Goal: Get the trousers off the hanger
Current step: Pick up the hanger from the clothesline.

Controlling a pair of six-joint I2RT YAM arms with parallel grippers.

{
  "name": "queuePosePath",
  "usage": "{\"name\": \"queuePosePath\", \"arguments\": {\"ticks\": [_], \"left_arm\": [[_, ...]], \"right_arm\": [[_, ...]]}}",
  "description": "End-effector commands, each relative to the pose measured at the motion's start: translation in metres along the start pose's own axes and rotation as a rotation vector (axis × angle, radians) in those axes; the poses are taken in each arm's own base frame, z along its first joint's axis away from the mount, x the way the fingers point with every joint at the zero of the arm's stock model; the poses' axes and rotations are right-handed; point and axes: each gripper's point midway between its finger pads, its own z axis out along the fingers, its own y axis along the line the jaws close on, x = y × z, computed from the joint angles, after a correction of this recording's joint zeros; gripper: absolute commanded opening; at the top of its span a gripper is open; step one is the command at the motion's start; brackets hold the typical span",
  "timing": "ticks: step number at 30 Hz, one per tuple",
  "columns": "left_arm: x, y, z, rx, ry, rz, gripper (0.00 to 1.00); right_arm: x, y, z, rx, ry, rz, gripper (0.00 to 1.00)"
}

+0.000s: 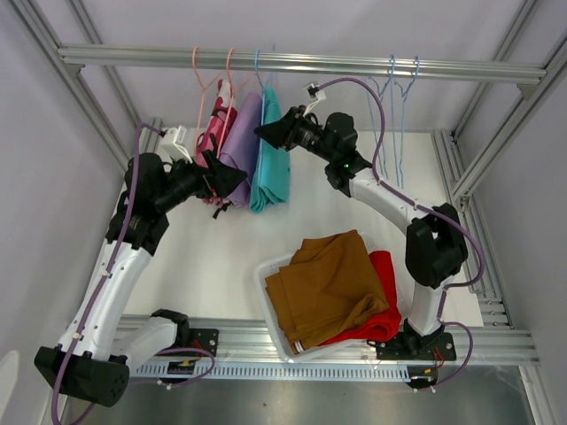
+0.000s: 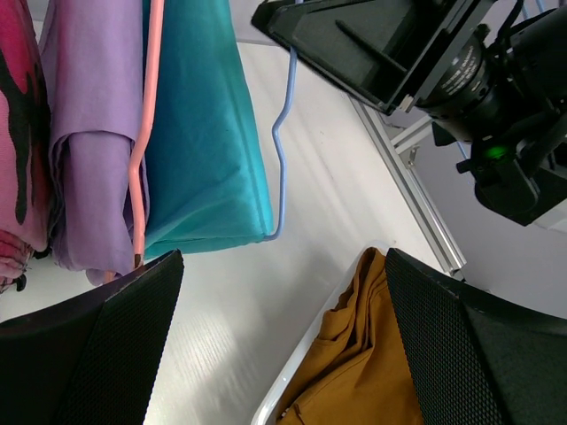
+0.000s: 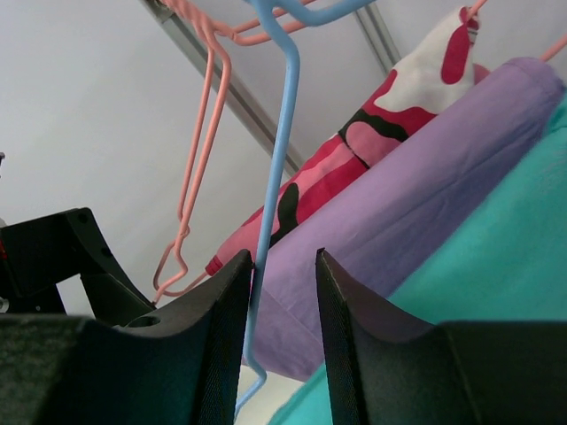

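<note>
Three trousers hang on hangers from the rail: pink camouflage (image 1: 215, 133), lilac (image 1: 241, 142) and teal (image 1: 270, 164). The mustard-brown trousers (image 1: 323, 283) and the red ones (image 1: 385, 310) lie in the white bin (image 1: 264, 282). My right gripper (image 1: 270, 131) is up by the teal trousers. In the right wrist view its jaws (image 3: 283, 266) stand apart, and the blue hanger wire (image 3: 282, 150) runs through the gap against the left finger. My left gripper (image 1: 232, 180) is open below the lilac trousers (image 2: 89, 133) and teal trousers (image 2: 199, 133), with nothing between its fingers (image 2: 283, 336).
Two bare blue hangers (image 1: 397, 106) hang at the right end of the rail (image 1: 354, 65). A pink hanger (image 3: 199, 150) holds the camouflage trousers (image 3: 354, 150). Frame posts rise on both sides of the table.
</note>
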Motion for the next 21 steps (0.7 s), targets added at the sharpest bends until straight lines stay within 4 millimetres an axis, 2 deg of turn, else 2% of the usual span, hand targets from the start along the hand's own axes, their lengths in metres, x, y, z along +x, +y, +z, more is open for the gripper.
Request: {"name": "queuePosePath", "arguments": {"ticks": [1,6,9,12,15,16,18,19,21], "left_arm": [[-0.012,-0.005,-0.004,0.022,-0.032,0.025,0.99],[-0.012,-0.004,-0.002,0.021,-0.026,0.017,1.00],[-0.011,-0.002,-0.002,0.021,-0.023,0.015,0.99],[-0.010,-0.002,0.000,0.024,-0.022,0.012,0.99],[-0.009,-0.003,0.001,0.030,-0.014,0.007,0.99],[-0.008,-0.002,0.001,0.026,-0.013,0.007,1.00],[-0.010,-0.002,0.000,0.023,-0.021,0.011,0.99],[-0.010,-0.002,0.000,0.024,-0.022,0.012,0.99],[-0.010,-0.002,0.000,0.024,-0.022,0.010,1.00]], "right_arm": [[0.007,0.015,0.012,-0.070,-0.022,0.018,0.40],[0.010,0.026,0.017,-0.122,-0.034,0.045,0.39],[0.010,0.028,0.019,-0.131,-0.032,0.046,0.35],[0.005,0.030,0.021,-0.126,-0.035,0.030,0.38],[-0.004,0.035,0.023,-0.129,-0.039,0.019,0.35],[-0.007,0.035,0.023,-0.127,-0.044,0.012,0.27],[-0.011,0.037,0.023,-0.121,-0.049,0.009,0.16],[-0.012,0.037,0.022,-0.121,-0.051,0.012,0.04],[-0.013,0.042,0.020,-0.129,-0.055,0.014,0.00]]}}
